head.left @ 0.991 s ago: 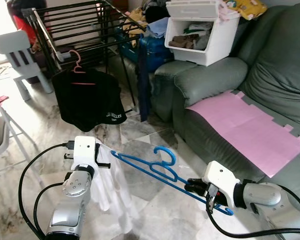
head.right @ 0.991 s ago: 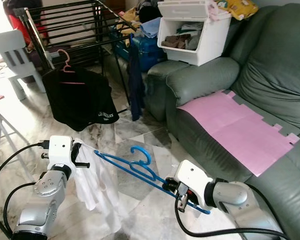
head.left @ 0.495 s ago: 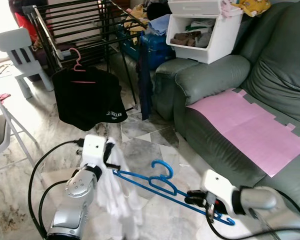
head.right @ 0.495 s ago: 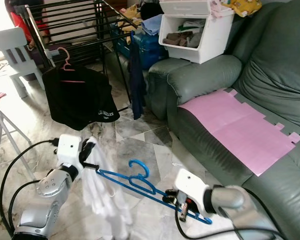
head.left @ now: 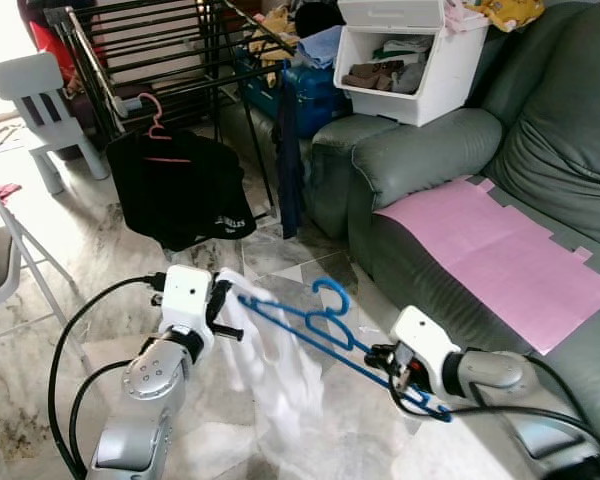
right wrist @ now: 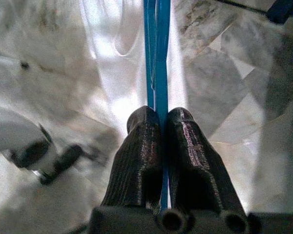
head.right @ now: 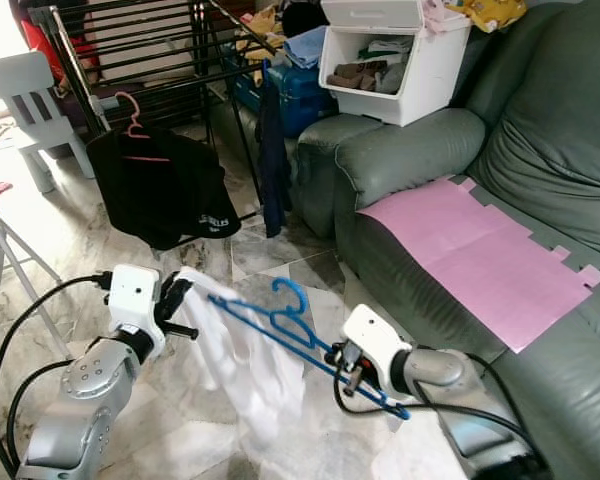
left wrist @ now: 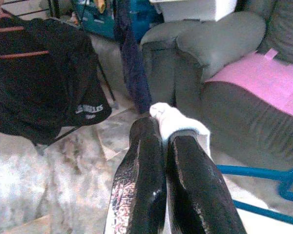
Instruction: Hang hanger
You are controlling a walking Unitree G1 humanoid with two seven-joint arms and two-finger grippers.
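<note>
Fingers of the right gripper (right wrist: pixel 158 129) clamp the blue plastic hanger (head.left: pixel 320 325); the left gripper (left wrist: pixel 161 134) pinches the white cloth garment (head.right: pixel 245 365) hanging above the marble floor (head.left: pixel 40 270). Farther off, a white plastic bin (head.left: pixel 405 70) holds folded clothes.
</note>
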